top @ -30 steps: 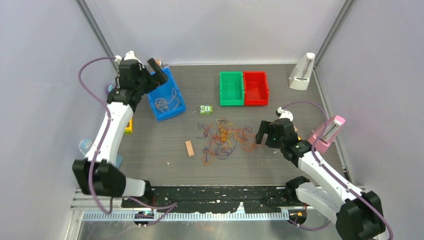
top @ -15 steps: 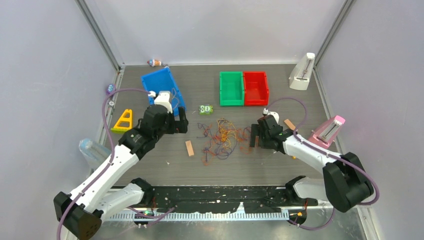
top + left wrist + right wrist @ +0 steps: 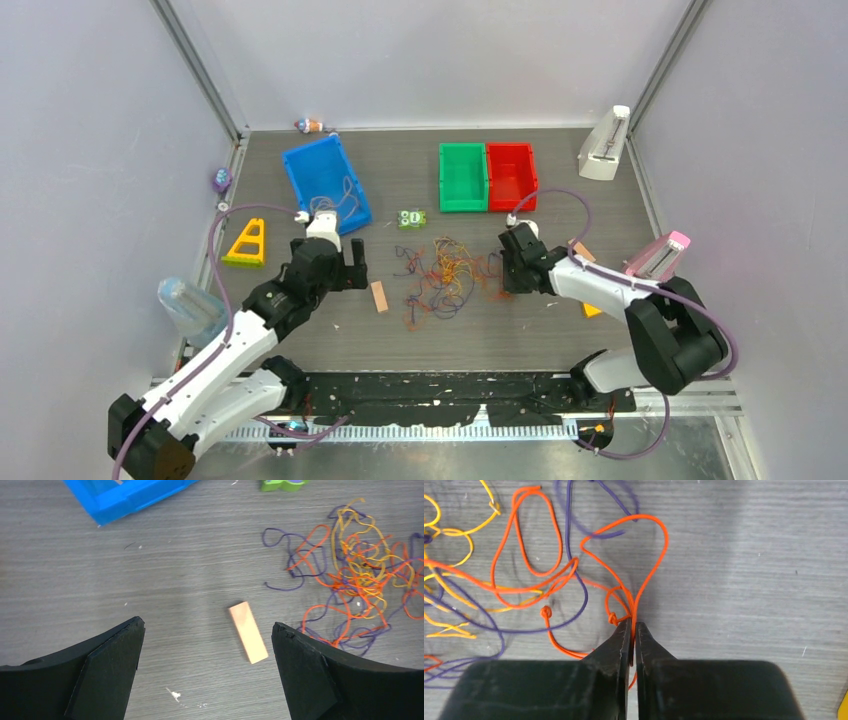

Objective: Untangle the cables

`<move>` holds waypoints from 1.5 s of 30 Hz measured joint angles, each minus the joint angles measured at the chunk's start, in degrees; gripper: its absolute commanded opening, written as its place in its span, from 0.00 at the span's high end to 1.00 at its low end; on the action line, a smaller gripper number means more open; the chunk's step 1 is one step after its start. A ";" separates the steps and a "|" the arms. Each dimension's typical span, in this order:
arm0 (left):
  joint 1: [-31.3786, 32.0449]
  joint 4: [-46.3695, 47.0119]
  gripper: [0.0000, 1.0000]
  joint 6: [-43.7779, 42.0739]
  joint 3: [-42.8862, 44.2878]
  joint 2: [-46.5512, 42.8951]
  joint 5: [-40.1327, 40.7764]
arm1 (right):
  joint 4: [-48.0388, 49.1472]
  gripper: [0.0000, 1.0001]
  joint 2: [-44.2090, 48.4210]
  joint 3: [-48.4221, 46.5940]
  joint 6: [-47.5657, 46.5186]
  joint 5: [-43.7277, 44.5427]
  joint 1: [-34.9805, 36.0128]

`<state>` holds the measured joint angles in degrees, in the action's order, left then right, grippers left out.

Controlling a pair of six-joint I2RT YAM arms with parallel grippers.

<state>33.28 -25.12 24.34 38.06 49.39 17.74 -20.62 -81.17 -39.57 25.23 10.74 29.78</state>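
- Cables [image 3: 447,275] lie tangled mid-table [image 3: 420,160]; the right gripper [image 3: 633,624] has moved in and clamped an orange strand [image 3: 651,565] at the heap's right side.
- Left gripper [image 3: 207,625], jaws apart, has swung from the blue bin [image 3: 300,165] toward the heap, near a wooden block [image 3: 248,639]; pulling apart looks ready to begin.

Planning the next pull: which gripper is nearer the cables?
Right. The right gripper is at the right edge of the cables, shut on an orange strand. The left gripper hangs open off their left side, near the block, touching no strand.
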 measured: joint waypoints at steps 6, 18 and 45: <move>-0.07 5.44 0.00 2.16 -9.09 -8.74 0.24 | -2.25 0.95 8.20 1.55 0.11 -3.10 0.00; 5.73 23.89 0.00 -4.13 -16.06 -2.71 -16.37 | -18.38 0.95 25.03 -7.30 -1.79 -11.17 3.04; 12.85 44.83 0.00 -8.07 -11.17 19.56 -19.37 | -27.87 0.95 32.09 -43.34 -2.64 -12.26 3.04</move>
<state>46.13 19.70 16.27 26.89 68.95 -1.63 -48.49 -49.08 -82.91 22.59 -1.52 32.82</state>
